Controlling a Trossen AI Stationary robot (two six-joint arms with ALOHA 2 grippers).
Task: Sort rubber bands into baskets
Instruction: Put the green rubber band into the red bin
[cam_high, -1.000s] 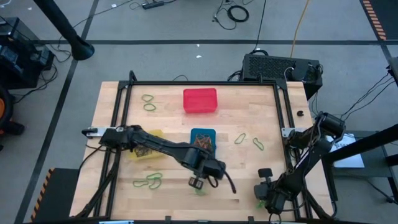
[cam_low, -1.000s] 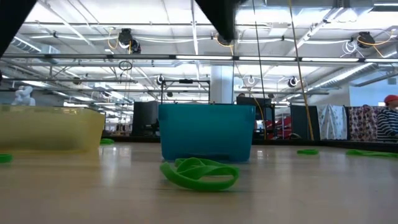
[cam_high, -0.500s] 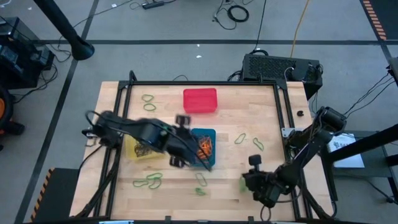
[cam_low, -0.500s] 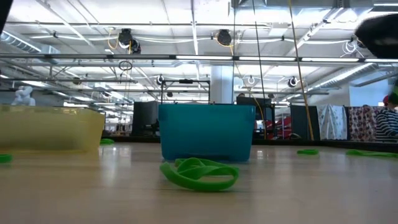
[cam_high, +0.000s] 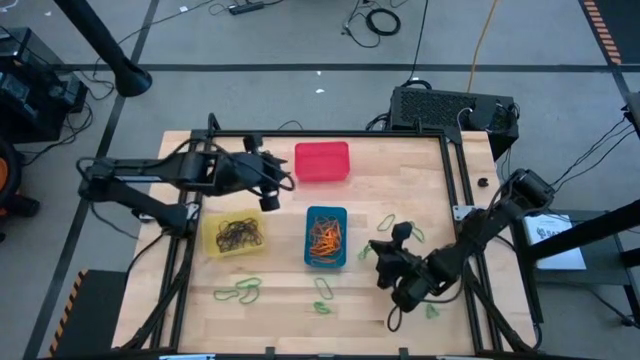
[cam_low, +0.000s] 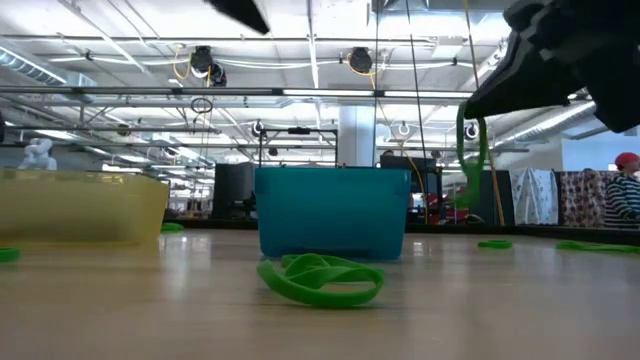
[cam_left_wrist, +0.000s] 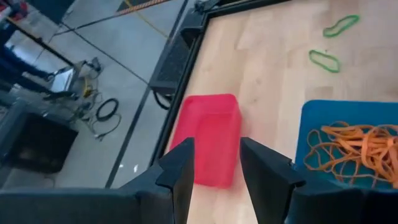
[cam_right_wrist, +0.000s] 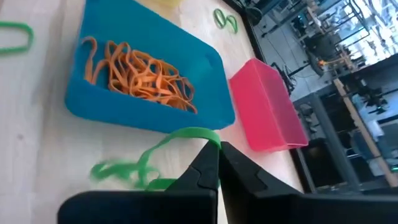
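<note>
Three baskets stand on the wooden table: a red one (cam_high: 322, 162), a blue one (cam_high: 326, 237) holding orange rubber bands (cam_right_wrist: 140, 78), and a yellow one (cam_high: 233, 234) holding dark bands. Loose green rubber bands lie on the table (cam_high: 238, 291) (cam_high: 322, 290) (cam_high: 414, 233). My right gripper (cam_high: 378, 250), just right of the blue basket, is shut on a green band (cam_low: 472, 150). My left gripper (cam_high: 278, 185) hovers open just left of the red basket (cam_left_wrist: 208, 140), with nothing between its fingers. My right gripper pinches one end of the green band's loop (cam_right_wrist: 198, 134) between its two shut fingertips. The fingers slant down, coming from the table's right side. The band hangs slack below them (cam_low: 470, 170), lifted clear of the table.
A black frame runs around the table (cam_high: 330, 132). One more green band lies close to the low camera, before the blue basket (cam_low: 320, 280). Others lie at the far left (cam_high: 238, 165) and near right (cam_high: 432, 311). A black box (cam_high: 450, 108) stands beyond the far right corner.
My left gripper has risen from the near edge in front of the blue basket and swung toward the far left, ending beside the red basket. My right gripper has left the near right corner, gone up and toward the blue basket, and turned, carrying a green band clear of the table.
</note>
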